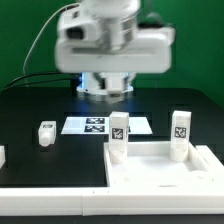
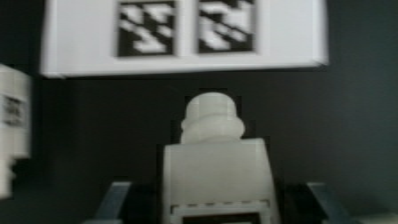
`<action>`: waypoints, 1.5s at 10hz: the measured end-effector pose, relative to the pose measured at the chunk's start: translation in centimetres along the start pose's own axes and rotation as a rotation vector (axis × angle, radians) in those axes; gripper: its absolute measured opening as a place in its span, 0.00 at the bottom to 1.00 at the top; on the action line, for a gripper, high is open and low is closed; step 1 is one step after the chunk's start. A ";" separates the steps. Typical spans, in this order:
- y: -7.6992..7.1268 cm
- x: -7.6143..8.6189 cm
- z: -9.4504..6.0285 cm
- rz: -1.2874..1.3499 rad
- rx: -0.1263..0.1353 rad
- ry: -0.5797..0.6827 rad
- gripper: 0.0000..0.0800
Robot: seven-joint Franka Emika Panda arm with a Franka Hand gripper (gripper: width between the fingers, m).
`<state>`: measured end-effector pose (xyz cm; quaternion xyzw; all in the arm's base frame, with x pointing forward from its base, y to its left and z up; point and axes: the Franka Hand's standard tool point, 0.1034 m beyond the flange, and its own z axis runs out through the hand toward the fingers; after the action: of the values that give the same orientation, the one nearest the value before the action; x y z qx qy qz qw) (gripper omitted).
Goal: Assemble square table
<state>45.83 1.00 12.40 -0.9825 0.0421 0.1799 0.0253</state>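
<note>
The square panel [image 1: 160, 172] lies at the front of the exterior view's right, rim up. Two tagged white legs stand at its far edge, one near the left corner [image 1: 119, 137] and one to the right [image 1: 180, 135]. Another leg [image 1: 47, 133] rests on the black table at the left. My gripper [image 1: 106, 88] is blurred, high above the table behind the marker board. In the wrist view my gripper [image 2: 219, 200] is closed. A white leg [image 2: 214, 160] with a rounded tip is held between the fingers [image 2: 118, 200].
The marker board [image 1: 105, 125] lies flat in the middle of the table and also shows in the wrist view [image 2: 187, 35]. A white piece [image 1: 2, 155] sits at the far left edge. Another white tagged piece [image 2: 15, 120] shows at the wrist view's edge.
</note>
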 end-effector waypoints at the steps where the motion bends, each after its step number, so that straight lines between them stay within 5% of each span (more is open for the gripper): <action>1: -1.7 1.9 -2.1 0.014 0.026 0.131 0.35; 6: -2.3 3.8 -2.7 0.001 0.013 0.491 0.35; 9: -5.2 10.2 -5.8 -0.050 -0.010 0.706 0.35; 11: -5.4 9.4 -5.0 -0.061 -0.017 0.821 0.35; 14: -5.4 9.5 -4.9 -0.061 -0.017 0.816 0.35; 15: -6.6 10.6 -4.9 -0.046 -0.005 0.785 0.35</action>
<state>58.06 6.42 13.45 -0.9773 0.0261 -0.2101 0.0089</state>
